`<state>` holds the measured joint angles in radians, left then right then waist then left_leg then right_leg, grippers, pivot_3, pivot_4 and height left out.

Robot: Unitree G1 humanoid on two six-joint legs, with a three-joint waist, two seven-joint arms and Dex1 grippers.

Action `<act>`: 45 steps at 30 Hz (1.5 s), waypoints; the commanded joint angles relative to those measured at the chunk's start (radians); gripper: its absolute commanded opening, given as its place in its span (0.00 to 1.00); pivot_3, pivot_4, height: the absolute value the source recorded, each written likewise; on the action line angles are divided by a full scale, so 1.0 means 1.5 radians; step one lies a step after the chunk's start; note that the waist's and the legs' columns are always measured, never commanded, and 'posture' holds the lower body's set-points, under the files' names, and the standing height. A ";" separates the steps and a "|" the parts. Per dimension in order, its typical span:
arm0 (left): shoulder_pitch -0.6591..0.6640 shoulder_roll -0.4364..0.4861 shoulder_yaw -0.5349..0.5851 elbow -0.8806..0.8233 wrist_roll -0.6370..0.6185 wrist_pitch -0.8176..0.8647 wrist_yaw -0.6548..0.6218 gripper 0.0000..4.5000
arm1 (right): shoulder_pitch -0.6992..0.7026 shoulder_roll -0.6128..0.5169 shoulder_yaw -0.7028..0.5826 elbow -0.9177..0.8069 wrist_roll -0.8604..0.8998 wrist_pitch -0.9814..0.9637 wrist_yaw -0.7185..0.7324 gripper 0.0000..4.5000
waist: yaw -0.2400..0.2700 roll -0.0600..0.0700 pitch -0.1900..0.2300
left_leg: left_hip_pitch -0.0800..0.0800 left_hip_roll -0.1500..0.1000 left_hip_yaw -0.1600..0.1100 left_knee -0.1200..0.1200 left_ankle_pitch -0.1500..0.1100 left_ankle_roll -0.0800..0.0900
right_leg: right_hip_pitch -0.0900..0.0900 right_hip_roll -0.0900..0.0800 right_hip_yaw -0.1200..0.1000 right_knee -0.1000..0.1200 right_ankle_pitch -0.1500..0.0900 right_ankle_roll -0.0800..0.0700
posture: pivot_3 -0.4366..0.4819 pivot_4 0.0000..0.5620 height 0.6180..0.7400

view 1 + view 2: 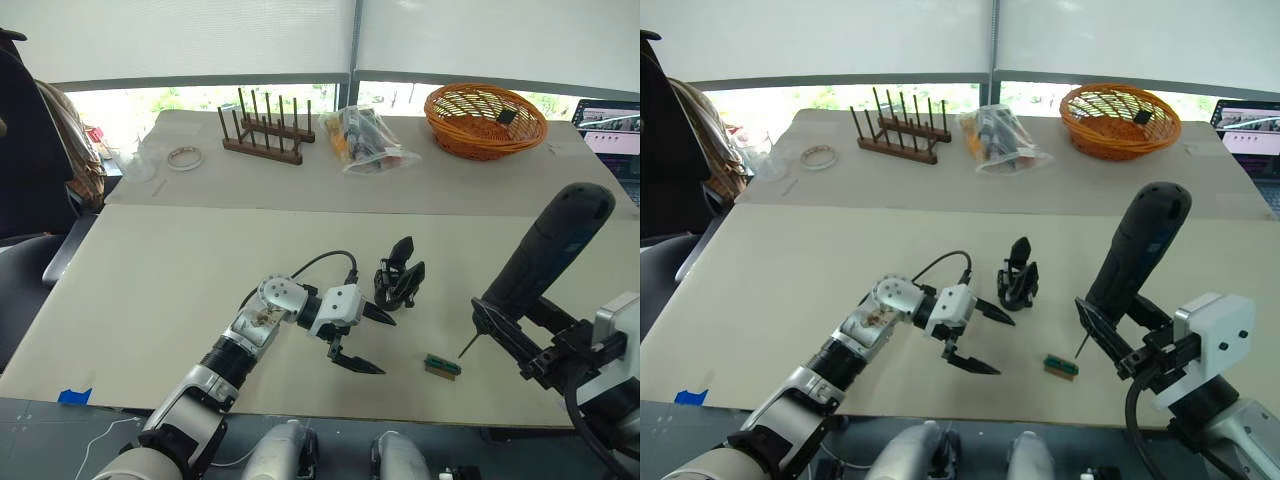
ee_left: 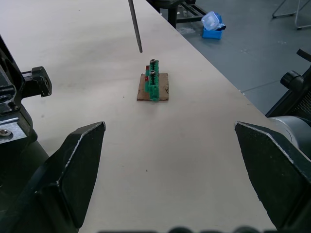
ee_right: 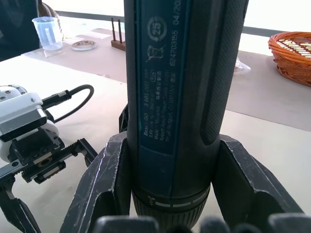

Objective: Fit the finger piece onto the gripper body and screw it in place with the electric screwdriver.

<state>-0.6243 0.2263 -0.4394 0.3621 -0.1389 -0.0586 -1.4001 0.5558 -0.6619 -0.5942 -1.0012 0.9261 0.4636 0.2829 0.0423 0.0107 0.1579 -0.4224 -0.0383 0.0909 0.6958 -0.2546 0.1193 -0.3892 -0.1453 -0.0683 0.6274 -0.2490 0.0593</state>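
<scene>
Your left claw (image 1: 362,340) is spread, empty; right claw (image 3: 170,194) clamps the electric screwdriver (image 1: 545,250); gripper body (image 1: 398,276) stands upright, black, pointed finger up.

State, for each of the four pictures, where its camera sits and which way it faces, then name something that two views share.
Left eye view: head camera, looking down over the table; left gripper open beside the gripper body.
Right eye view: its stereo twin, same scene; right gripper clamps the electric screwdriver.
Left wrist view: along open fingers toward the green block.
Right wrist view: along the fingers toward the screwdriver's side.
Shared: green block and screwdriver tip.
</scene>
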 commanded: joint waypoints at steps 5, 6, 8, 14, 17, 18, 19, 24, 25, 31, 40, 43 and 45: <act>-0.009 -0.007 0.000 -0.015 -0.006 -0.006 -0.006 1.00 | 0.020 0.010 -0.021 -0.014 -0.005 -0.023 0.033 0.43 | 0.000 0.000 0.000 | 0.000 0.000 0.000 0.000 0.000 0.000 | 0.000 0.000 0.000 0.000 0.000 0.000 | 0.48 0.27 1.00; -0.009 -0.007 0.000 -0.014 -0.006 -0.005 -0.007 1.00 | 0.030 0.017 -0.020 -0.011 -0.013 -0.029 0.043 0.43 | 0.000 0.000 0.000 | 0.000 0.000 0.000 0.000 0.000 0.000 | 0.000 0.000 0.000 0.000 0.000 0.000 | 0.48 0.27 1.00; -0.010 -0.007 0.000 -0.013 -0.007 -0.004 -0.008 1.00 | 0.042 0.029 -0.020 -0.007 -0.025 -0.037 0.059 0.43 | 0.001 0.000 0.000 | 0.000 0.000 0.000 0.000 0.000 0.000 | 0.000 0.000 0.000 0.000 0.000 0.000 | 0.48 0.27 1.00; -0.010 -0.009 0.000 -0.010 -0.005 -0.006 -0.010 1.00 | 0.058 0.061 -0.016 -0.003 -0.060 -0.056 0.095 0.43 | -0.001 0.000 0.000 | 0.000 0.000 0.000 0.000 0.000 0.001 | 0.000 0.000 0.000 0.000 0.000 0.000 | 0.48 0.27 1.00; -0.011 -0.010 0.001 -0.008 -0.004 -0.008 -0.009 1.00 | 0.061 0.074 -0.019 -0.004 -0.066 -0.061 0.103 0.43 | 0.000 0.000 0.000 | 0.000 0.000 0.000 0.000 0.000 0.001 | 0.000 0.000 0.000 0.000 0.000 0.000 | 0.48 0.27 1.00; -0.011 -0.010 0.001 -0.008 -0.004 -0.009 -0.009 1.00 | 0.063 0.076 -0.023 -0.006 -0.063 -0.061 0.104 0.43 | 0.000 0.000 0.000 | 0.000 0.000 0.000 0.000 0.000 0.001 | 0.000 0.000 0.000 0.000 0.000 0.000 | 0.48 0.27 1.00; -0.011 -0.011 0.001 -0.008 -0.003 -0.009 -0.008 1.00 | 0.064 0.078 -0.026 -0.008 -0.061 -0.061 0.105 0.43 | 0.000 0.000 0.000 | 0.000 0.000 0.000 0.000 0.000 0.001 | 0.000 0.000 0.000 0.000 0.000 0.000 | 0.48 0.27 1.00; -0.010 -0.011 0.001 -0.008 -0.002 -0.011 -0.007 1.00 | 0.062 0.069 -0.047 -0.021 -0.032 -0.057 0.099 0.43 | 0.000 0.000 0.000 | 0.000 0.000 0.000 0.000 0.000 0.001 | 0.000 0.000 0.000 0.000 0.000 0.000 | 0.48 0.27 1.00; -0.011 -0.011 0.001 -0.007 -0.002 -0.011 -0.006 1.00 | 0.059 0.065 -0.052 -0.023 -0.023 -0.055 0.095 0.43 | 0.000 0.000 0.000 | 0.000 0.000 0.000 0.000 0.000 0.001 | 0.000 0.000 0.000 0.000 0.000 0.000 | 0.48 0.27 1.00; -0.013 -0.014 0.001 -0.002 0.000 -0.016 -0.005 1.00 | 0.030 0.039 -0.052 -0.019 0.005 -0.041 0.065 0.43 | 0.000 0.000 0.000 | 0.000 0.000 0.000 0.000 0.000 0.001 | 0.000 0.000 0.000 0.000 0.000 0.000 | 0.48 0.27 1.00; -0.015 -0.014 0.003 0.000 -0.001 -0.015 -0.004 1.00 | 0.020 0.025 -0.020 -0.013 -0.013 -0.033 0.051 0.43 | 0.000 0.000 0.000 | 0.000 0.000 0.000 0.000 0.000 0.001 | 0.000 0.000 0.000 0.000 0.000 0.000 | 0.48 0.27 1.00; -0.015 -0.011 0.003 -0.002 -0.001 -0.015 -0.006 1.00 | 0.016 0.024 -0.017 -0.011 -0.015 -0.033 0.047 0.43 | 0.000 0.000 0.000 | 0.000 0.000 0.000 0.000 0.000 0.001 | 0.000 0.000 0.000 0.000 0.000 0.000 | 0.48 0.27 1.00; -0.015 -0.010 0.003 -0.002 -0.001 -0.015 -0.005 1.00 | 0.014 0.023 -0.015 -0.010 -0.016 -0.033 0.046 0.43 | 0.000 0.000 0.000 | 0.000 0.000 0.000 0.000 0.000 0.001 | 0.000 0.000 0.000 0.000 0.000 0.000 | 0.48 0.27 1.00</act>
<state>-0.6298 0.2129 -0.4400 0.3700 -0.1368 -0.0650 -1.4069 0.5921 -0.6189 -0.6021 -0.9861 0.9031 0.4267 0.3577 0.0422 0.0106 0.1579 -0.4224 -0.0385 0.0912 0.6961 -0.2552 0.1201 -0.3893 -0.1455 -0.0681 0.6273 -0.2488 0.0596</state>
